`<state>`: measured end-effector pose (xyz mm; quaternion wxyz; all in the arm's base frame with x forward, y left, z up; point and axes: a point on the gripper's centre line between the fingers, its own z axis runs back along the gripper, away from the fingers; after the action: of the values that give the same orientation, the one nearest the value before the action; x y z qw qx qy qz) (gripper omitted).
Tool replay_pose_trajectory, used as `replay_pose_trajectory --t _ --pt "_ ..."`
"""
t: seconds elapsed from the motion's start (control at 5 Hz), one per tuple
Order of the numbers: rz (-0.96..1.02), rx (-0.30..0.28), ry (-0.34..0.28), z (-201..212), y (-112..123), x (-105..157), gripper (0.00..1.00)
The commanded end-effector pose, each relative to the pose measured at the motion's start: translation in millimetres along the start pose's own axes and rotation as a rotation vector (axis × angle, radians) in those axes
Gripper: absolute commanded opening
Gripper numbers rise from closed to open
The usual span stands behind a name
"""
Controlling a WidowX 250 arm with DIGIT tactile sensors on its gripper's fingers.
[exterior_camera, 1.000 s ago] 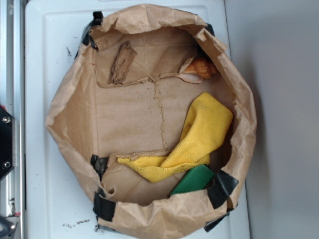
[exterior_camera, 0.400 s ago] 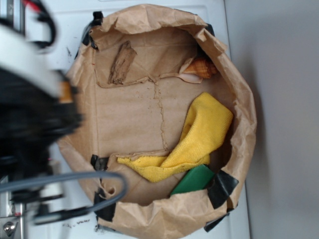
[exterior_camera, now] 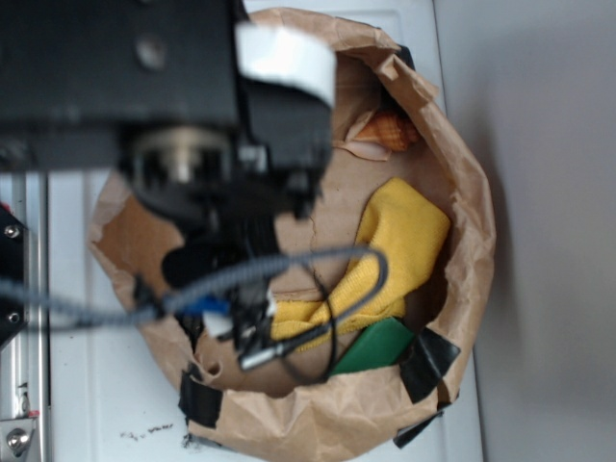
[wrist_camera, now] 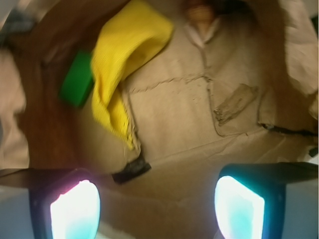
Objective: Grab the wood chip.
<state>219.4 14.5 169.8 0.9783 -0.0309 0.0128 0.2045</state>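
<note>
The wood chip (wrist_camera: 235, 103) is a small grey-brown sliver lying flat on the brown paper floor, seen in the wrist view up and to the right of my jaws. My gripper (wrist_camera: 157, 209) is open and empty, with its two glowing fingertips (wrist_camera: 75, 209) wide apart, above the near paper wall and short of the chip. In the exterior view my blurred black arm (exterior_camera: 173, 96) hangs over the bag's upper left and hides the chip.
The paper bag (exterior_camera: 474, 221) has raised crumpled walls with black tape (exterior_camera: 428, 361). Inside lie a yellow cloth (exterior_camera: 399, 241), a green block (exterior_camera: 375, 346) and an orange-tan shell (exterior_camera: 390, 130). They also show in the wrist view: the cloth (wrist_camera: 124, 45), block (wrist_camera: 77, 79) and shell (wrist_camera: 202, 12).
My arm has swung in from the left over the bag and now covers the wood chip in the exterior view. The objects in the bag have not moved.
</note>
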Motion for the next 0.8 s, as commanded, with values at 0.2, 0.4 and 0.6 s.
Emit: replay_pose_trajectory --t 0.2,0.4,0.6 --pt "0.110 -0.114 -0.001 15 18 -7 1.00" --pt "0.110 -0.114 -0.001 15 18 -7 1.00" --pt "0.245 -0.093 -0.005 -10 7 27 1.00"
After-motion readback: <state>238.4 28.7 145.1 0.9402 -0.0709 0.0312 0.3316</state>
